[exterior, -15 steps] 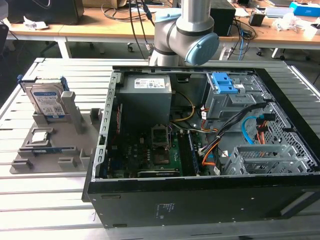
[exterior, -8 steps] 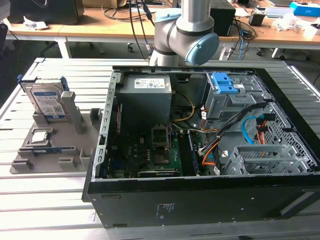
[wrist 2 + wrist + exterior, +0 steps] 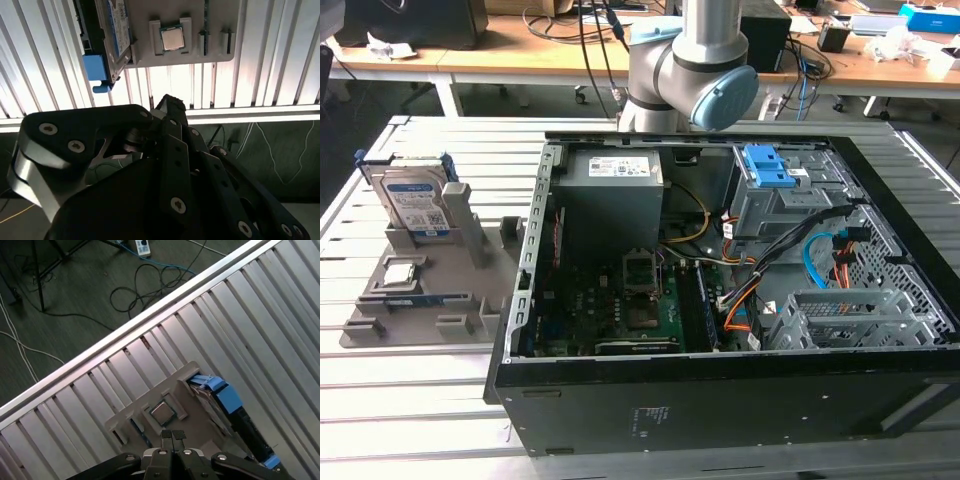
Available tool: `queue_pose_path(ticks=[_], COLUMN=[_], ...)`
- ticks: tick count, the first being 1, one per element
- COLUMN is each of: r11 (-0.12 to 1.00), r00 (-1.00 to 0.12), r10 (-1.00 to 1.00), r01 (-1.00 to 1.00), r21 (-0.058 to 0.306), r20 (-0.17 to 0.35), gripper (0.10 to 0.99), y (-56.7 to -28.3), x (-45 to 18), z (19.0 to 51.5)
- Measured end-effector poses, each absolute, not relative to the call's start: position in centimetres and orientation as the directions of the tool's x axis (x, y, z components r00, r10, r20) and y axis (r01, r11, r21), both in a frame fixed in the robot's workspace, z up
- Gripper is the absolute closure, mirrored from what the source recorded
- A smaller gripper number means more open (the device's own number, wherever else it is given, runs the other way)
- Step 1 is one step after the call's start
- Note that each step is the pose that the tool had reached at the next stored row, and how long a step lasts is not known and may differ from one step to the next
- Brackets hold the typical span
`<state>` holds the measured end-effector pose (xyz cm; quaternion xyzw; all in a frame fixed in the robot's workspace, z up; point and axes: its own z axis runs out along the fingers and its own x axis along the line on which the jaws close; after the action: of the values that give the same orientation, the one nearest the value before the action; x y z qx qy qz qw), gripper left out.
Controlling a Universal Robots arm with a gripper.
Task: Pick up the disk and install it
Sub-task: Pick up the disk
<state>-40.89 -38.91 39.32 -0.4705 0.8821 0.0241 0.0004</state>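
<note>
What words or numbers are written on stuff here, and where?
Nothing can be read clearly.
Label on the disk: too small to read.
Label on the power supply: too blurred.
White print on the computer case: too small.
Top of the processor chip: no legible marking.

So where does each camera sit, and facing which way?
Exterior view: off the arm, looking down into the open black computer case; the arm's grey joint shows.
First wrist view: on the arm, looking past the shut gripper.
Second wrist view: on the arm, looking along the gripper's black body.
Both wrist views share the flat silvery blue-railed disk and square silver chip on a grey tray.
</note>
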Motion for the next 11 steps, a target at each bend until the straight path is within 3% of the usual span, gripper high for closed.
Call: queue_pose_path(ticks=[11], r11=[0.444], r00=[-0.445], r10=[-0.895], r01=[-0.895], r21=[0.042], r20=[-0.024], gripper=[0.980], y=[-38.91], x=[-40.89], z=[39.32])
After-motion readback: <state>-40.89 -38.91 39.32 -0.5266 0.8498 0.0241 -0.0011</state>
